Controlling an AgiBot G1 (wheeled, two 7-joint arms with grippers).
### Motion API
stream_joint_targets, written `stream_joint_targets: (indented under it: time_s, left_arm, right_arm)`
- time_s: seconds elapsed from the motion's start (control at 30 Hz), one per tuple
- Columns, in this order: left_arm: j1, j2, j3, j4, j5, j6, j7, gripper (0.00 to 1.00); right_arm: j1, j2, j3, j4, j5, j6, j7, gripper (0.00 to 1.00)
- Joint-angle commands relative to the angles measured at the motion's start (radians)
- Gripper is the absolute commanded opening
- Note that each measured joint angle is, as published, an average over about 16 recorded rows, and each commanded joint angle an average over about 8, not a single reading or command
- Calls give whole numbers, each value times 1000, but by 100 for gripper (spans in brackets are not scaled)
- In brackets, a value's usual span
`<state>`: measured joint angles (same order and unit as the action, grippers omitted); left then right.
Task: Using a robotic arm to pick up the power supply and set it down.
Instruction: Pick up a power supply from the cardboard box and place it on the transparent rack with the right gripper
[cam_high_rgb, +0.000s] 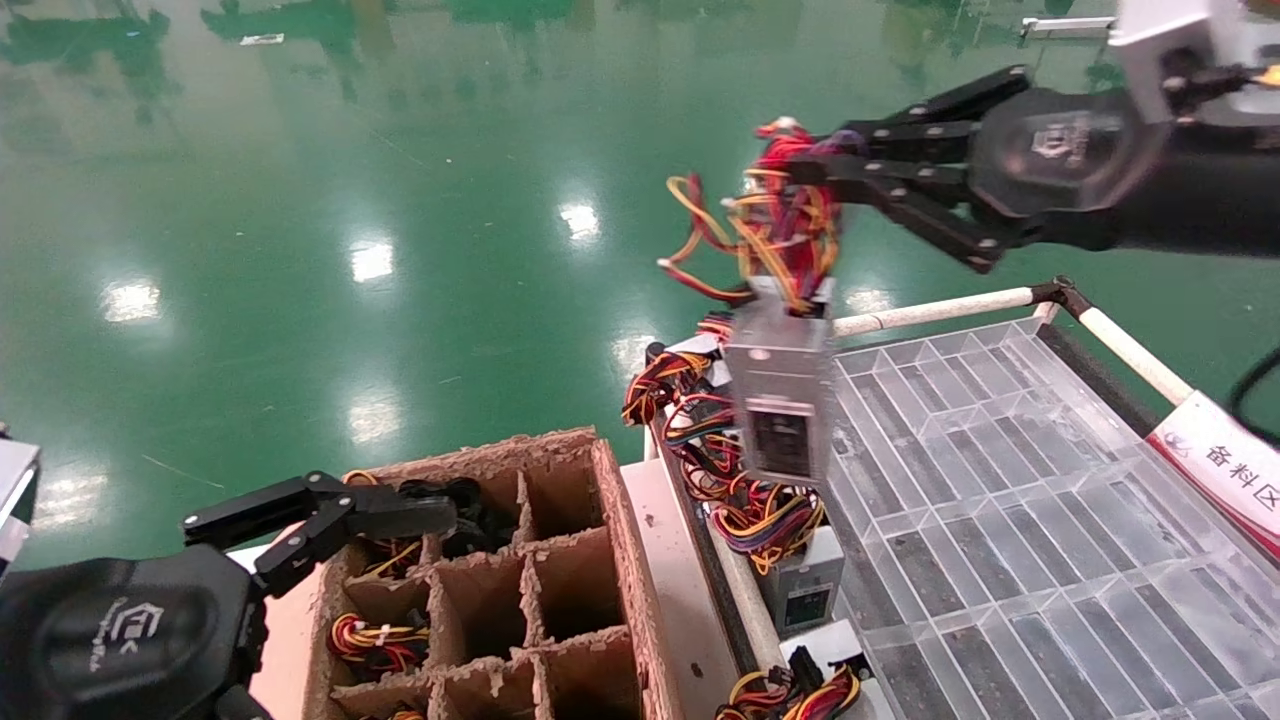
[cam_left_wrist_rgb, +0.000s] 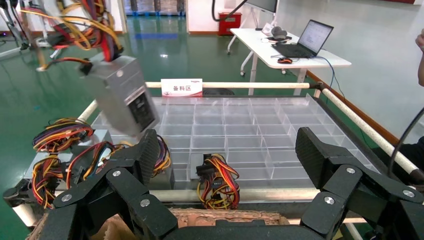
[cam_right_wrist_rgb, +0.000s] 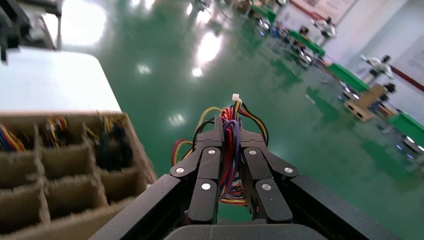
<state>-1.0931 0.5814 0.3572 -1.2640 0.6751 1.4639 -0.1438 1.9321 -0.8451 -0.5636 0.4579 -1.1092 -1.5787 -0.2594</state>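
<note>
The power supply, a small grey metal box with a dark label, hangs tilted in the air over the left edge of the clear tray. My right gripper is shut on its bundle of red, yellow and purple wires, and the wires show pinched between the fingers in the right wrist view. The hanging box also shows in the left wrist view. My left gripper stands open and holds nothing, low over the cardboard box's left side, with its fingers wide apart.
The brown cardboard divider box holds wired units in some cells. More power supplies with wire bundles lie along the tray's left side. A white rail and a red-and-white sign border the tray. Green floor lies beyond.
</note>
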Motion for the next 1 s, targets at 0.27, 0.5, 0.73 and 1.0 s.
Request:
stream_joint_targets:
  time_s: [0.27,0.5,0.73,1.0]
  left_arm:
    - [0,0,0,0,0,0,0,100]
    - [0,0,0,0,0,0,0,100]
    - [0,0,0,0,0,0,0,100]
    - [0,0,0,0,0,0,0,100]
  right_arm:
    - [68,68,-92,-52,-64,-8,-62,0]
    - [98,61,-162,-120,-120,1,-129,0]
    - [112,10,-204,-210,-160,14,-200,0]
    - [117,-65,-233,-300,-195,46,-266,0]
